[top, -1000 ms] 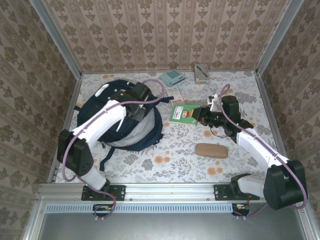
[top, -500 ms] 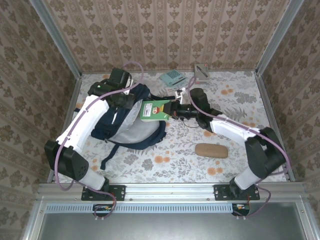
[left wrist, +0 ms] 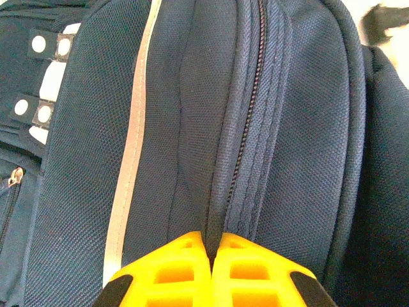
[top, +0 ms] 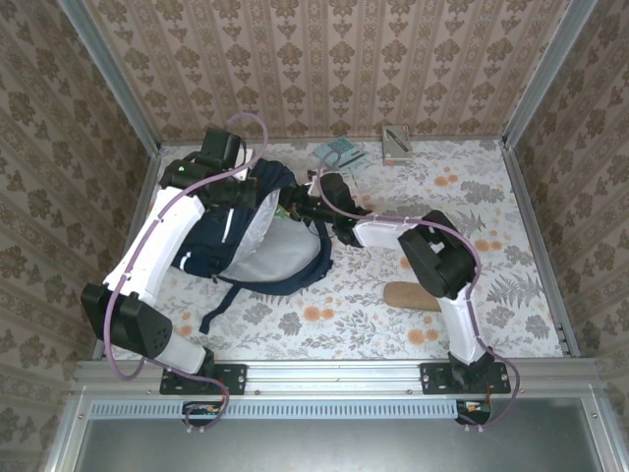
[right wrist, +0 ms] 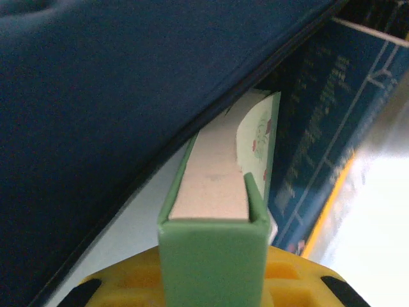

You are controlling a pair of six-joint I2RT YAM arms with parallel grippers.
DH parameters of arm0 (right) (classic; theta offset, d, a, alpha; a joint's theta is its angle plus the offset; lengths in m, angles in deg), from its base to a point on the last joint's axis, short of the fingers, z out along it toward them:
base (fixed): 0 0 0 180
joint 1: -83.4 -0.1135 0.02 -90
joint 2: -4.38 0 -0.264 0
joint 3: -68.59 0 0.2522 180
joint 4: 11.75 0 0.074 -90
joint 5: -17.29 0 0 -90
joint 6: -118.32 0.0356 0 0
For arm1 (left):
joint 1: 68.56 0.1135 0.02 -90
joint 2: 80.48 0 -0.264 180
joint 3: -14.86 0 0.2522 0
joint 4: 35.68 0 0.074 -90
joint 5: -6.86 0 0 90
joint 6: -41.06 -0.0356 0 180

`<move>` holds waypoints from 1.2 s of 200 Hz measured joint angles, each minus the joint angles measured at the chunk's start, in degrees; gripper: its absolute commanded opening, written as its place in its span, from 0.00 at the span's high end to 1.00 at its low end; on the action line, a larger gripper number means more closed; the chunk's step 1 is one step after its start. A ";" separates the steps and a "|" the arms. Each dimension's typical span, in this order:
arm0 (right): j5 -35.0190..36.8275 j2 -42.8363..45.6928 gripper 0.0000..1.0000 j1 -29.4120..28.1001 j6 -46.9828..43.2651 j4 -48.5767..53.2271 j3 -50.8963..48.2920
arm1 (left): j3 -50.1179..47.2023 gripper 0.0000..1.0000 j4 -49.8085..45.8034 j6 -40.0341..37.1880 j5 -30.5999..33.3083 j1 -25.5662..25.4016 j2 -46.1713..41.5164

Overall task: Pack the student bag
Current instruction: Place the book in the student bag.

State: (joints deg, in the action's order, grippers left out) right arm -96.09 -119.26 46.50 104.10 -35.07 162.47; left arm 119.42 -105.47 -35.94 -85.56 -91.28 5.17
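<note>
One student bag (top: 265, 251) lies left of centre in the top view; left gripper (left wrist: 214, 246), fully closed, pinches fabric beside its zipper (left wrist: 246, 141); right gripper (right wrist: 214, 262) clamps a green book (right wrist: 216, 185) at the mouth; the book may snag the rim if that fabric slips.

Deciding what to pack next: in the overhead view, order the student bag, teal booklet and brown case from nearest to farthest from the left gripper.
1. student bag, at left, its fabric pinched by the left gripper.
2. teal booklet, far side, near centre.
3. brown case, near side, right of centre.
</note>
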 measured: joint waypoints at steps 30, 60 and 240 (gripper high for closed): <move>4.92 -7.02 0.92 -1.51 1.14 3.21 9.57 | 0.48 1.00 0.04 0.96 -1.09 0.00 0.00; 6.71 -11.37 0.59 -2.34 -0.46 12.35 18.71 | 0.50 1.00 0.04 1.22 -1.38 0.07 0.00; 3.87 -12.98 0.54 -2.93 -7.78 29.90 26.60 | 0.42 1.00 1.64 2.05 -2.75 1.36 0.00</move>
State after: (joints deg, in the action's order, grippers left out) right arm -92.22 -132.24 43.57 96.32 -5.17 189.07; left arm 119.84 -103.83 -33.89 -88.31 -89.93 5.17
